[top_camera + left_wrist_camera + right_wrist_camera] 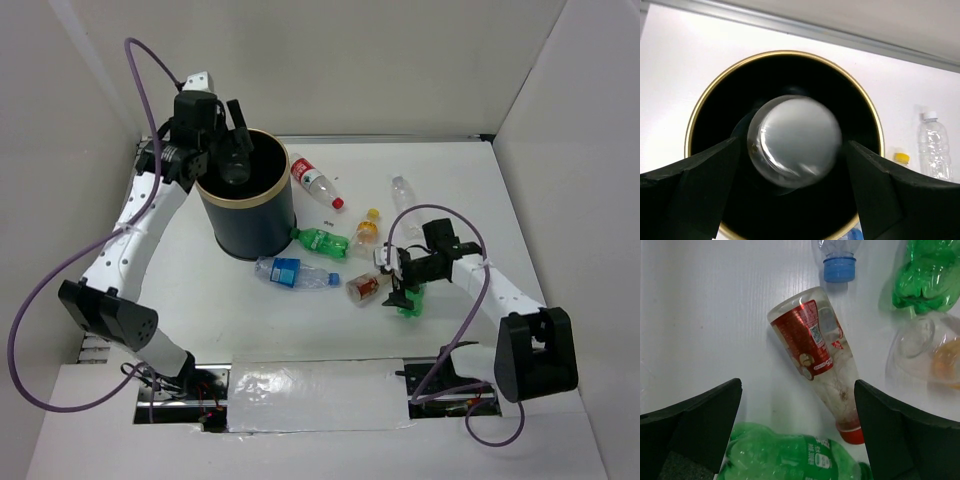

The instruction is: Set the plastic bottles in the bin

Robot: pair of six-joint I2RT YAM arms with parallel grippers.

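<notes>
**Black fingers (685,185) flank a clear bottle (795,142) over the bin (775,52)**

Seen end-on from the left wrist, the clear bottle is blurred. It sits at centre frame inside the circle of the bin's gold rim, with the dark interior behind it. Left jaws stand wide apart. A thin dark gap shows between the bottle and each finger, so they are not clamped on it. From above, the bin stands upright at the upper left of the surface (200,300), with the left arm (130,225) bent over its mouth.

Other bottles lie on the surface to the right of the bin. A red-capped bottle (315,182) lies near the rim, a green bottle (322,240) lies close by the bin's base, and a blue-labelled bottle (290,272) lies just below that. Further right are a yellow-capped bottle (368,228) and an unlabelled bottle (405,192).

Right jaws are open too, hovering over a red-labelled bottle (812,345). In the right wrist view it lies on its side between the fingers, with a second green bottle (790,455) just beside it at lower frame.
</notes>
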